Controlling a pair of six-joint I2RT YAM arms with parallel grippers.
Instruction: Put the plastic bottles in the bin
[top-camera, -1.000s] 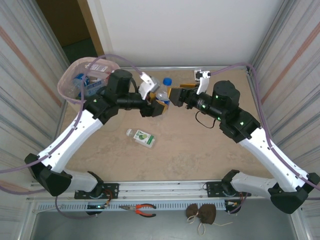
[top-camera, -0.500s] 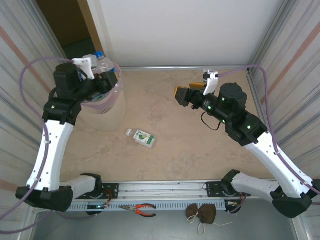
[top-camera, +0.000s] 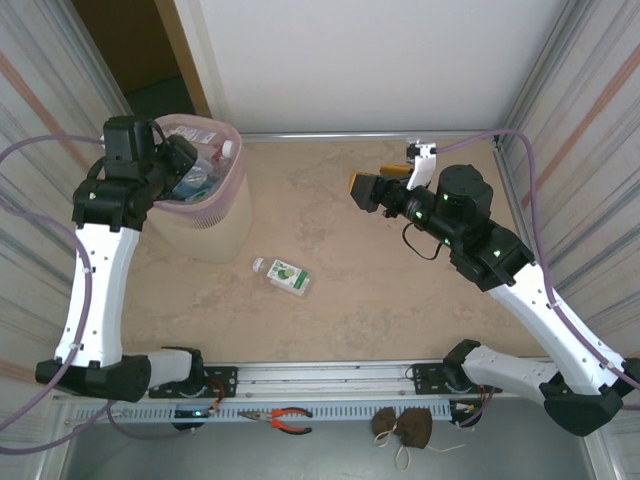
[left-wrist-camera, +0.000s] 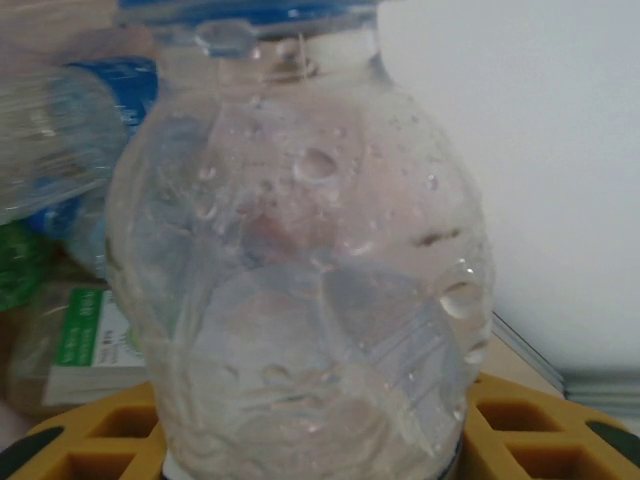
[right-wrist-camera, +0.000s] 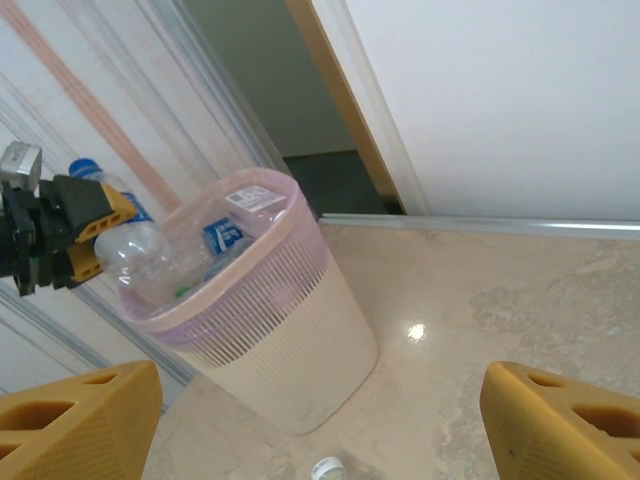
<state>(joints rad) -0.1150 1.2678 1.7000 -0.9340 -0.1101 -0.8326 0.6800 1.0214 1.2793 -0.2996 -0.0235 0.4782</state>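
A clear bottle with a blue cap stands upright between the yellow fingers of my left gripper, which is shut on it. In the right wrist view that bottle hangs just over the rim of the beige bin with its pink liner. From above, the left gripper sits over the bin, which holds several bottles. Another clear bottle with a green label and white cap lies on the table. My right gripper is open and empty, its fingers wide apart.
The bin stands at the table's back left corner, against the ribbed side wall. A white back wall and a right side wall close the table in. Pliers lie on the near rail.
My left arm swung from the table's middle to the bin with the blue-capped bottle, and now holds it over the bin's mouth. My right gripper drew back slightly and has since held still.
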